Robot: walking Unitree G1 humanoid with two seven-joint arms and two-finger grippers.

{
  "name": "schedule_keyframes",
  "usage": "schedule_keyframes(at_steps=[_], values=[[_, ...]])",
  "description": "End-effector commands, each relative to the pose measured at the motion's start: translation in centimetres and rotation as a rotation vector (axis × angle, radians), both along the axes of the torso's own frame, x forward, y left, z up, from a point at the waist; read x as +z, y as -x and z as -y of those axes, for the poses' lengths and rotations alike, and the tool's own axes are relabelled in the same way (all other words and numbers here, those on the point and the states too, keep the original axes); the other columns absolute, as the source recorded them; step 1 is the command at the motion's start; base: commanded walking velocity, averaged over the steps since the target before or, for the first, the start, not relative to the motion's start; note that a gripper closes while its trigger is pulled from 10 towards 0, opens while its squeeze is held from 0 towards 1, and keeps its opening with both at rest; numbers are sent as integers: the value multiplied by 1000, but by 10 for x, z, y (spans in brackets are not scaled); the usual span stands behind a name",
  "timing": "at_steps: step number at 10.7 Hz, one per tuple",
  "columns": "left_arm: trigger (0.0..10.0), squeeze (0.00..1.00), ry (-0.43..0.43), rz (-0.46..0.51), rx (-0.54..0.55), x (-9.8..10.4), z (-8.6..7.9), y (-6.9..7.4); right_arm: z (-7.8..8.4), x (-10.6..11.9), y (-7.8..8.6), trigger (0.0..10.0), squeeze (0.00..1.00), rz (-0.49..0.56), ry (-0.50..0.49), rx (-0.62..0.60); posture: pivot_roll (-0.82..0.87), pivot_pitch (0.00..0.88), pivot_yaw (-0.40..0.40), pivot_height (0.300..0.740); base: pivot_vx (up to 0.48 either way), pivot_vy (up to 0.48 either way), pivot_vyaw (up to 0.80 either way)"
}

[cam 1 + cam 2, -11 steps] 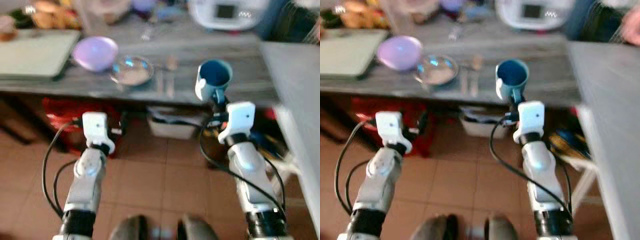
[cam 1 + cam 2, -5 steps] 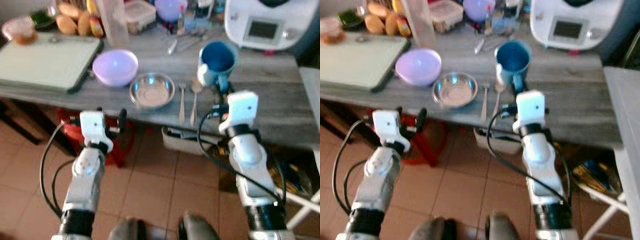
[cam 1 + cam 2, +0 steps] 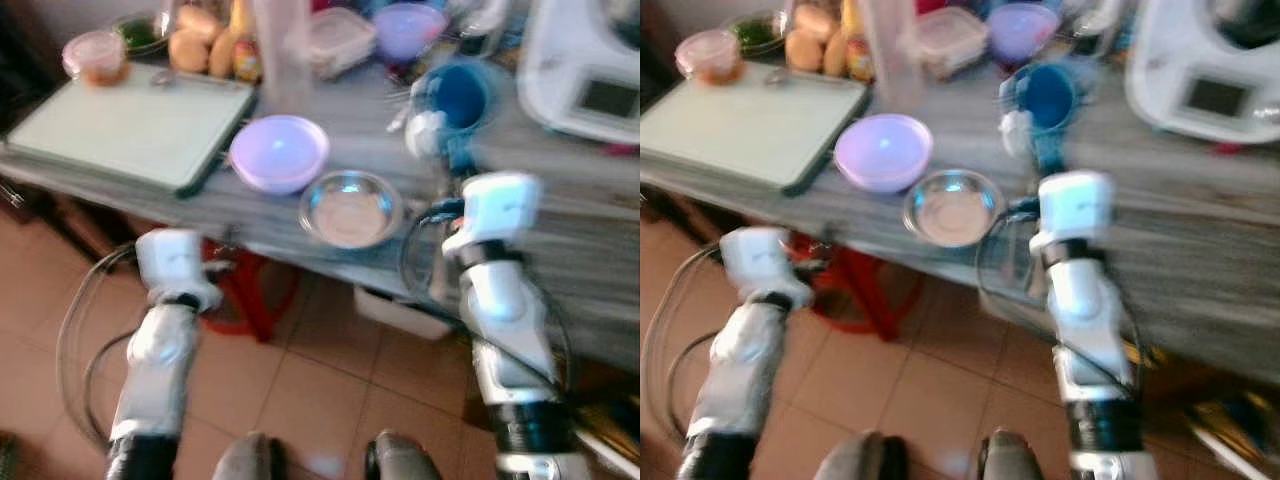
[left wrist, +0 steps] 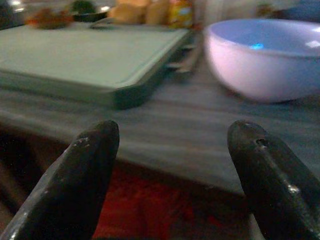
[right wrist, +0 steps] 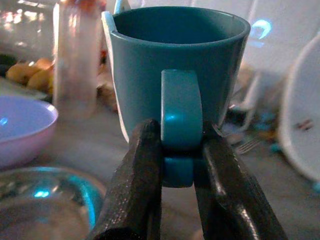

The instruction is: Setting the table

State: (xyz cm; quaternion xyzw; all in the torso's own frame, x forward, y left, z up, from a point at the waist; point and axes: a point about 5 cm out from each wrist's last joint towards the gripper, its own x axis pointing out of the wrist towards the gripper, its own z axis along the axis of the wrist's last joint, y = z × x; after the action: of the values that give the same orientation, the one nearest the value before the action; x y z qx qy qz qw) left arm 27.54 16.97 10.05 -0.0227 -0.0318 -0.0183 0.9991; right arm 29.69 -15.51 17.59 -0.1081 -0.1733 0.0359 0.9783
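Upper centre, the right gripper point(image 5: 177, 150) jaws clamp the upright blue mug's point(image 5: 175, 65) handle, mouth up, above the tabletop point(image 3: 560, 260); left gripper point(image 4: 172, 150) jaws gape empty.

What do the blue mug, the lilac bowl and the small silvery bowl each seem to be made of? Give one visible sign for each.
Blue mug: probably glazed ceramic, though smooth plastic is possible; thick wall, soft sheen. The right gripper pinches its handle.
Lilac bowl: likely plastic or melamine; even matte colour, small highlights.
Silvery bowl: metal, probably stainless steel; mirror-like reflections.
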Motion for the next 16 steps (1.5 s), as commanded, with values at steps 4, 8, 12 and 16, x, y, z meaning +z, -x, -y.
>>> schedule_keyframes(at_steps=[4, 8, 12, 16], values=[[10000, 0, -22, -16, 33, 0, -2, 15, 18, 9, -11, 10000, 0, -1, 15, 32, -54, 195, 32, 740, 0, 0, 0], [10000, 0, -26, -53, -4, -2, 2, 26, 6, 16, -37, 10000, 0, -33, 63, 204, -14, 230, 56, 740, 0, 0, 0], [10000, 0, -46, -78, -10, 3, -8, 41, 16, 30, -57, 10000, 0, 10, 66, 127, 66, 263, 88, 740, 0, 0, 0], [10000, 0, -86, -118, -41, 4, -12, 52, 12, 25, -75, 10000, 0, -51, -57, 105, 108, 278, 113, 740, 0, 0, 0]])
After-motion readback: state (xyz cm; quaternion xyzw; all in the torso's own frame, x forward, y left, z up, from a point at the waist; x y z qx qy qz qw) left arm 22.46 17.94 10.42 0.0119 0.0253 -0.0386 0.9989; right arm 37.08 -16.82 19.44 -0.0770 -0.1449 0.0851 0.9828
